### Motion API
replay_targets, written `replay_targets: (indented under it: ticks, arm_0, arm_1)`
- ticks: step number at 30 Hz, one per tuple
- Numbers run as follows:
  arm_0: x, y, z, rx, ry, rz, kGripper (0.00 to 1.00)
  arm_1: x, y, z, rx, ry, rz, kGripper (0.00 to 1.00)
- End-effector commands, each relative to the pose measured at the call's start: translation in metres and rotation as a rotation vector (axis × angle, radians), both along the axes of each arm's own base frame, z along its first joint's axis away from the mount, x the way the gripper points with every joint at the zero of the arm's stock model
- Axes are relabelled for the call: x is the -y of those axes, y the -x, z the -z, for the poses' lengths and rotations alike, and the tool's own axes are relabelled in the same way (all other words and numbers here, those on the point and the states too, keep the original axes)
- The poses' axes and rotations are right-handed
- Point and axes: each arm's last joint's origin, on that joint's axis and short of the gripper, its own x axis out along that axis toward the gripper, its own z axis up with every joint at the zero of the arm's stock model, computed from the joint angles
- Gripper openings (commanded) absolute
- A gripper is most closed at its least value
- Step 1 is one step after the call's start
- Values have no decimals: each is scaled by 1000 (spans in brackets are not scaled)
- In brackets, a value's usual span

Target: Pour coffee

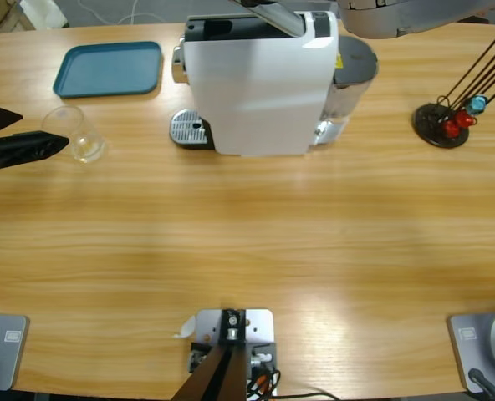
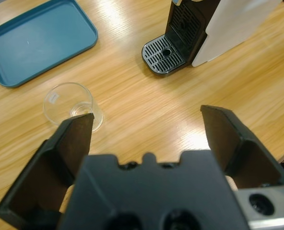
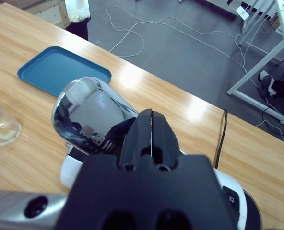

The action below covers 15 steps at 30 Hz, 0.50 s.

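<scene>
High view shows me a long wooden tabletop [image 1: 247, 242] with a white coffee machine [image 1: 260, 79] at upper centre, its drip grate [image 1: 189, 128] sticking out at the lower left of its body. My left hand [image 1: 13, 134] comes in at the left edge, its two black jaws spread apart, tips just beside a small clear glass [image 1: 73, 132] without touching it. A blue tray [image 1: 108, 68] lies in the upper left, above the glass. At the right edge stands a dark round stand [image 1: 441, 125] with thin rods and red and blue pieces on it.

From the left wrist view, I see the left hand [image 2: 149, 127] wide open over bare wood, with the glass [image 2: 72, 104] just past the left jaw's tip. The glass looks clear; I can make out no coffee in it. The tray [image 2: 39, 40] sits in the upper left and the grate [image 2: 163, 53] at upper centre.

From the right wrist view, my right hand [image 3: 151, 132] has its jaws pressed together with nothing between them, poised above the machine's shiny lever [image 3: 87, 110]. The glass [image 3: 0, 125] shows at the left edge, the tray [image 3: 63, 69] above it.
</scene>
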Motion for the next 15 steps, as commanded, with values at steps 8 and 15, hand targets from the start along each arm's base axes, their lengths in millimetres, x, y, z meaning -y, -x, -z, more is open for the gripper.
replay_targets:
  ticks: [8, 15]
  arm_0:
    - [4, -2, 14, -52, -27, 10, 964]
    - [4, -2, 14, -51, -27, 10, 964]
  arm_1:
    - [-33, 17, 89, -149, 158, -95, 0]
    - [-33, 18, 97, -163, 165, -93, 0]
